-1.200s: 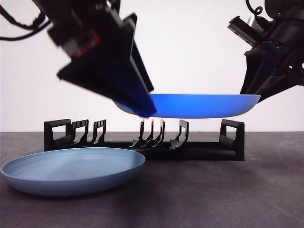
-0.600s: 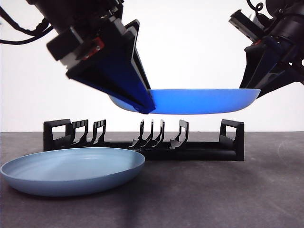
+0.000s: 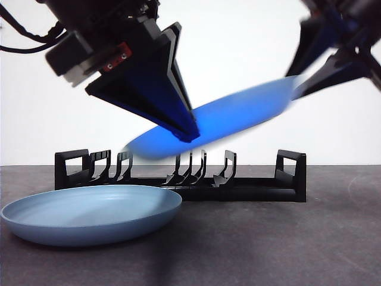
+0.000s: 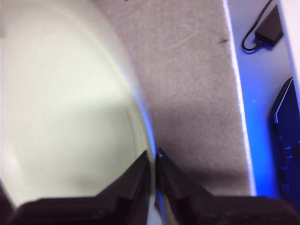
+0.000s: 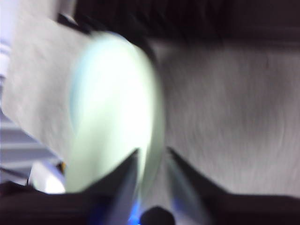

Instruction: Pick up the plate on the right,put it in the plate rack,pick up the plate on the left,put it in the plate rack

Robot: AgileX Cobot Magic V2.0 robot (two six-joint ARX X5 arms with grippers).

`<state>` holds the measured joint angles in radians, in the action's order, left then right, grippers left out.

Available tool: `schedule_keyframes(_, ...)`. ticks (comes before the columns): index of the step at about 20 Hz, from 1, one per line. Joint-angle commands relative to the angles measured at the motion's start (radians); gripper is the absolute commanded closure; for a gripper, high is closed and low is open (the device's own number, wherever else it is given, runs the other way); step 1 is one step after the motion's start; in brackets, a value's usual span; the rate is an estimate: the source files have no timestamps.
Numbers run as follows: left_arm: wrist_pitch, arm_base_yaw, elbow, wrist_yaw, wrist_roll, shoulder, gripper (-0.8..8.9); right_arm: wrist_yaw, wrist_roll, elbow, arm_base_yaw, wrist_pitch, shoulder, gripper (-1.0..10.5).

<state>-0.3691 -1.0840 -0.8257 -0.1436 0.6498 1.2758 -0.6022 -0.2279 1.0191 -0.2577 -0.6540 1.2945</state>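
**Above the rack, a plate held by the left arm**

Nearest on the left, the pale blue plate (image 3: 89, 213) waits flat on the table (image 3: 268, 250). Behind it, the left gripper (image 3: 189, 132) clamps the blue plate (image 3: 214, 122), tilted above the plate rack (image 3: 178, 176), apparently to stand between prongs. Rightward, the right gripper (image 3: 297, 89) is blurred; its jaws straddle the rim, grip uncertain.

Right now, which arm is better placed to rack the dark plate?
Probably left: the right claw straddles the dark blue plate's raised rim, grip uncertain, so the left one is the surer choice to guide the low edge into the plate rack. The left claw pinches that low edge.
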Motion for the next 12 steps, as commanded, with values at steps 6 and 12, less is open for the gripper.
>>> schedule_keyframes(6, 0.166, 0.012, 0.002, -0.032, -0.204, -0.002, 8.22, 0.051, -0.045, 0.003, 0.001, 0.248, -0.196, 5.7)
schedule_keyframes(12, 0.278, 0.101, -0.067, -0.084, -0.404, -0.05, 8.22, 0.245, -0.043, 0.003, 0.001, 0.308, -0.322, 5.7)
